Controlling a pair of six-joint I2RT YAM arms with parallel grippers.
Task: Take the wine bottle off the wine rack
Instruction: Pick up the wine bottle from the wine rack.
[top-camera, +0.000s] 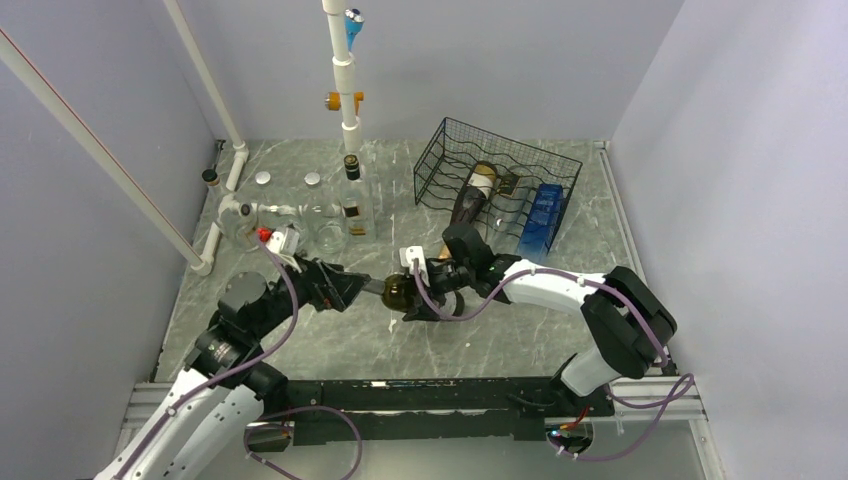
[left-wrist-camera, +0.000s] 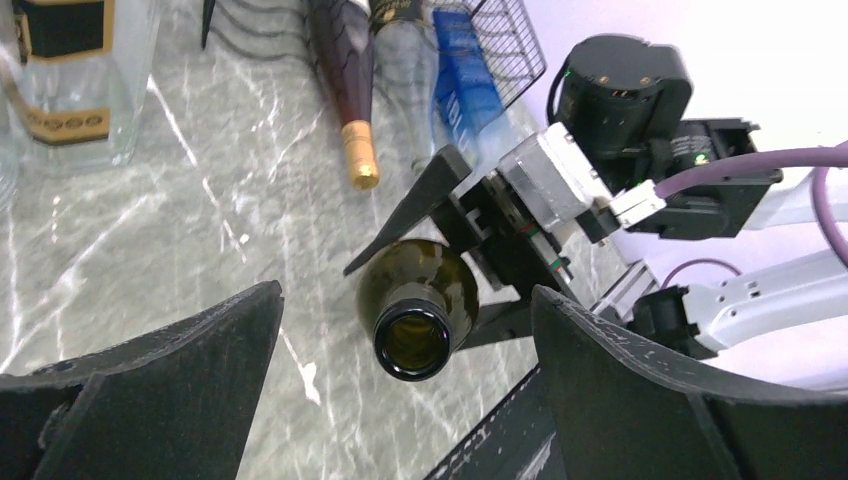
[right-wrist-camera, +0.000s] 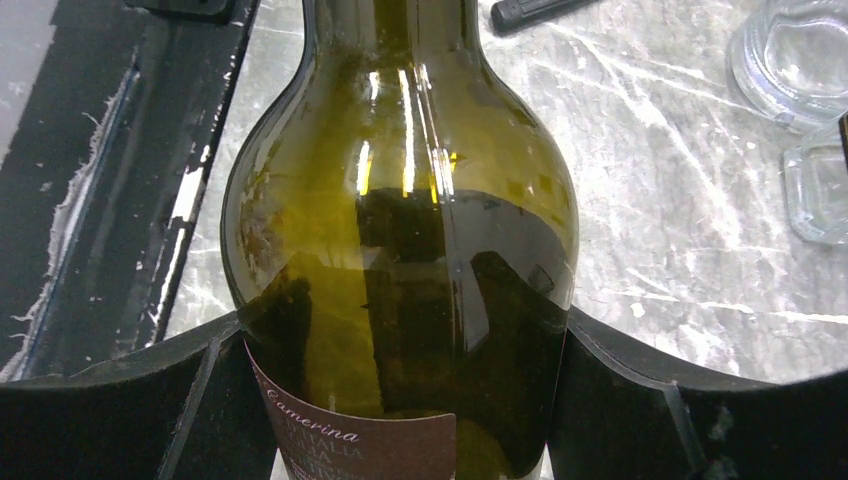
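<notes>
A wine bottle (top-camera: 398, 292) of dark green glass is held at a tilt, neck up, over the middle of the grey marbled table (top-camera: 330, 350), somewhat toward its near edge. It is well apart from the black wire wine rack (top-camera: 440, 150) at the far right corner.

The right gripper (right-wrist-camera: 402, 330) clamps the bottle's wide body from both sides, its black fingers (right-wrist-camera: 130, 400) pressed against the glass just above a dark red label. The left gripper (top-camera: 368, 290) holds nothing. Its jaws stand spread wide on either side of the bottle's open mouth without touching it.

A second dark bottle with a gold foil top (left-wrist-camera: 345, 90) leans out of the rack, beside a blue box.

The bottle has no cork and looks empty, so it is probably fairly light. It is stiff, smooth and slippery, and would break if dropped onto the stone-like top. The broad body at the paper label likely offers the surest hold, while the narrow neck suits a second, steadying grip.
</notes>
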